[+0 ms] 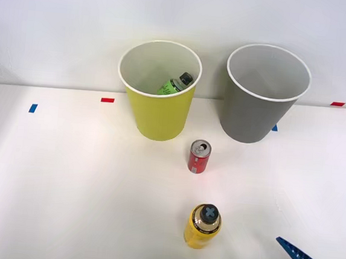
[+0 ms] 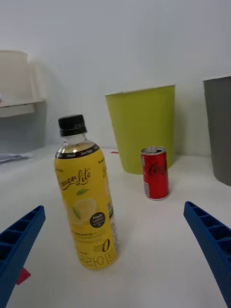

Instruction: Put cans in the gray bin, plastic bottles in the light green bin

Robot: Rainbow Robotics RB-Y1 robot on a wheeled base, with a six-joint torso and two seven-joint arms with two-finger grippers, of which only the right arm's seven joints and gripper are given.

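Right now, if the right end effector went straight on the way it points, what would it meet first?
Most likely the yellow plastic bottle with the dark cap, standing upright ahead of the open blue fingers of the right end effector. The small red can stands farther on, slightly aside.

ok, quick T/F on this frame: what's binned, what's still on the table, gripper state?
1. The green-labelled bottle lies inside the light green bin. True.
2. The red can is in the gray bin. False: it stands on the table in front of the bins.
3. The yellow bottle stands upright on the table, nearer the robot than the can. True.
4. The right gripper is shut on the yellow bottle. False: its fingers are spread wide, holding nothing.
5. The yellow bottle's cap is off. False: a dark cap is on.
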